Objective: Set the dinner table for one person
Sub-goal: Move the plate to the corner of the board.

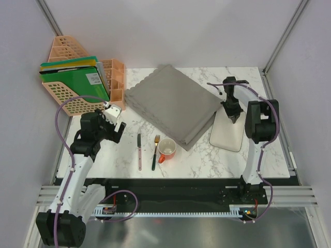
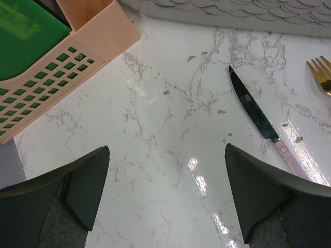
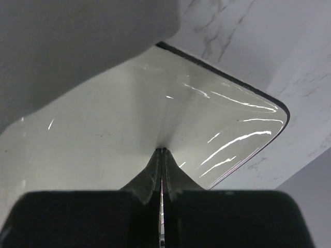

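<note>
The dinner table [image 1: 207, 157] is white marble with grey veins. On it lie a stack of grey scallop-edged placemats [image 1: 170, 101], a white rectangular plate [image 1: 227, 135], a knife [image 1: 139, 150], a gold fork [image 1: 155, 151] and an orange mug [image 1: 167, 149]. My left gripper [image 1: 115, 124] hangs open over bare marble [image 2: 155, 113], with the knife [image 2: 256, 116] to its right and nothing between its fingers. My right gripper [image 3: 162, 151] is shut, its tips down at the plate's [image 3: 103, 129] surface near the placemat edge [image 3: 67, 41]; whether they touch I cannot tell.
A peach file organizer [image 1: 77, 82] holding green folders stands at the back left, close to my left gripper [image 2: 166, 150]; its corner [image 2: 77, 57] shows in the left wrist view. Grey walls enclose the table on three sides.
</note>
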Tool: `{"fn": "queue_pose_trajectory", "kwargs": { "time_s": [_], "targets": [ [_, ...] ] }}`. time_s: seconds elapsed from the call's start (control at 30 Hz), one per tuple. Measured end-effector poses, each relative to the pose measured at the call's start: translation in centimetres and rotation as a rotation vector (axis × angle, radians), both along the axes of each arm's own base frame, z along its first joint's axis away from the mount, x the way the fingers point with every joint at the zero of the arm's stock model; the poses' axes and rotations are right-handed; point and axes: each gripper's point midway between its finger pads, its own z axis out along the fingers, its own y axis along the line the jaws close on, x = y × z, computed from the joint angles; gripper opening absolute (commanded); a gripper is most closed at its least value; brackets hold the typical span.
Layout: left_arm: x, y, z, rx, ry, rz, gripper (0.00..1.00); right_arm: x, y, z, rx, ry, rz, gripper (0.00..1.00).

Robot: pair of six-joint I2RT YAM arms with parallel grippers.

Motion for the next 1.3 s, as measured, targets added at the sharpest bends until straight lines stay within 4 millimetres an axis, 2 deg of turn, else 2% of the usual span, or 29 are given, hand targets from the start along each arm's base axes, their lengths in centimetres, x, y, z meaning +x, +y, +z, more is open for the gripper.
{"fn": "queue_pose_trajectory", "kwargs": {
  "time_s": [0.13,0.37,0.63,0.73,1.03,1.2,1.27,1.3],
  "targets": [
    [-0.2,0.1,-0.2,0.005,0.003,-0.001,1.0,2.5,-1.9,0.0,-0.037,-0.011,-0.041,0.0],
    [-0.3,0.1,-0.4,0.007,0.01,-0.002,1.0,9.5,-6.4,0.4,-0.115,-0.145,-0.135,0.0],
    [-0.5,0.2,-0.7,0.01,0.024,0.002,1.0,13.6,-8.5,0.6,-0.211,-0.23,-0.165,0.0],
    [-0.7,0.2,-0.9,0.013,0.035,0.005,1.0,14.3,-9.3,0.7,-0.22,-0.26,-0.182,0.0],
    [-0.9,0.0,-1.4,0.005,0.06,-0.004,1.0,15.3,-13.3,0.9,-0.188,-0.378,-0.267,0.0],
    [-0.9,-0.1,-1.5,-0.004,0.067,-0.008,1.0,15.1,-14.0,1.0,-0.118,-0.419,-0.262,0.0],
    [-0.9,-0.1,-1.5,-0.004,0.067,-0.007,1.0,14.6,-13.5,0.9,-0.076,-0.437,-0.237,0.04],
    [-0.9,-0.1,-1.5,-0.004,0.066,-0.007,1.0,14.3,-13.2,1.1,-0.06,-0.45,-0.226,0.13]
  ]
}}
